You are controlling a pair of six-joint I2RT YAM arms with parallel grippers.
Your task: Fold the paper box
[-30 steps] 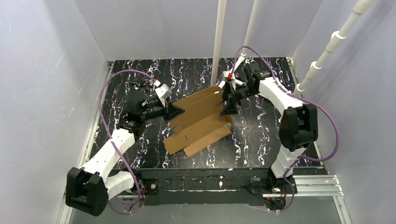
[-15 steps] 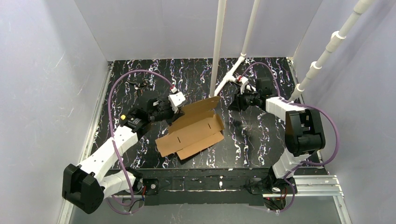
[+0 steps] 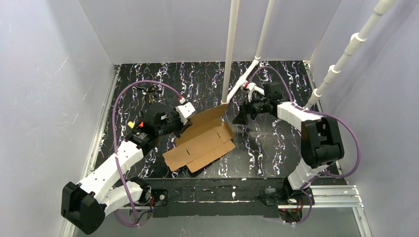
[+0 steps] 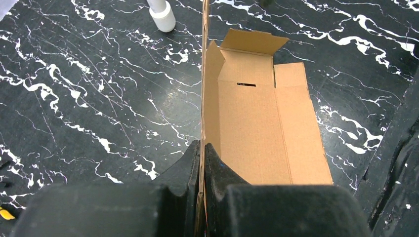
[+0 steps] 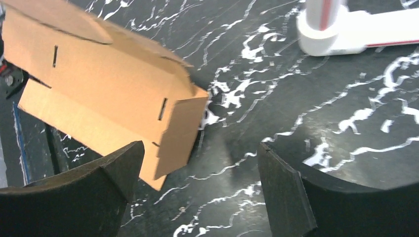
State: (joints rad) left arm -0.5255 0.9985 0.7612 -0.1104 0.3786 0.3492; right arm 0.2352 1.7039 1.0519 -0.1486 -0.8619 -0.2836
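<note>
The paper box (image 3: 200, 140) is a brown cardboard die-cut sheet, partly folded, lying near the table's middle. Its left long panel stands upright and the far end flaps are bent up. My left gripper (image 3: 185, 124) is shut on that upright panel's edge; in the left wrist view the fingertips (image 4: 202, 148) pinch the thin cardboard wall, with the box floor (image 4: 257, 133) to the right. My right gripper (image 3: 240, 117) is open and empty, just right of the box's far end. In the right wrist view its jaws stand wide apart over bare table, the box (image 5: 108, 94) ahead on the left.
Two white vertical pipes (image 3: 230, 49) rise at the back, joined by a white fitting (image 3: 244, 81) on the table near my right gripper; the fitting also shows in the right wrist view (image 5: 346, 29). Grey walls enclose the black marbled table (image 3: 197, 79). A pipe foot shows in the left wrist view (image 4: 162, 12).
My left gripper has pulled the box toward the near left, holding its panel upright. My right gripper let go of the box's far end earlier and now hovers open just beside it.
</note>
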